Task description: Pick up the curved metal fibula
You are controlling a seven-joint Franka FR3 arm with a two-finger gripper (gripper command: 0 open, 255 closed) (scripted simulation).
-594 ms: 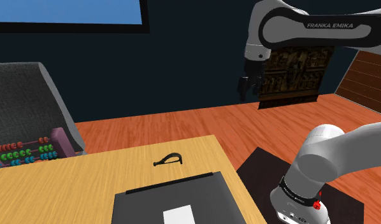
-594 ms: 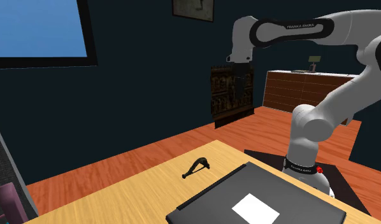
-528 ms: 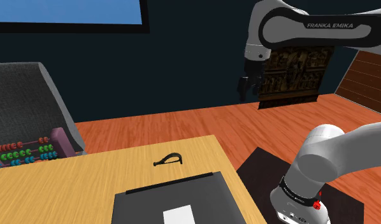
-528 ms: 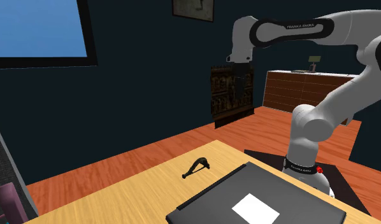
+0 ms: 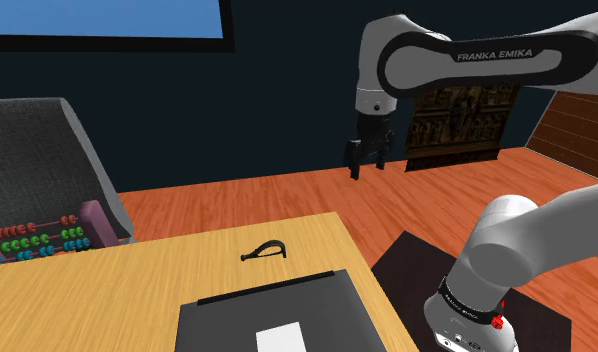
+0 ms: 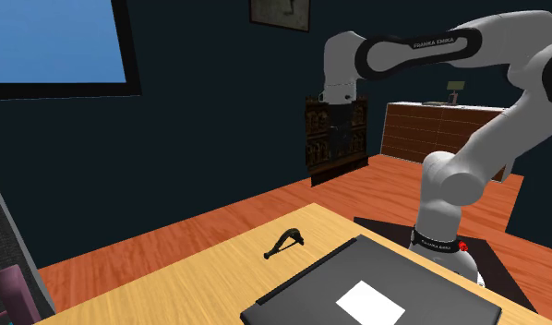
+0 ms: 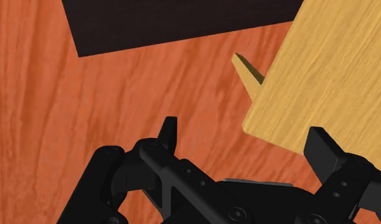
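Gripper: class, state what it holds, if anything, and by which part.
Nothing is held. The gripper is open in mid-air; the dark curved fibula lies untouched on the wooden table.

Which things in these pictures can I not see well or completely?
Small dark curved fibula: too small in the shoulder view to tell pin or clasp.
Colourful bead abacus: cut by that view's left edge.
Dark flat slab with white label: cut by its bottom edge.
Black gripper: in the second exterior view, blends into the dark cabinet behind.
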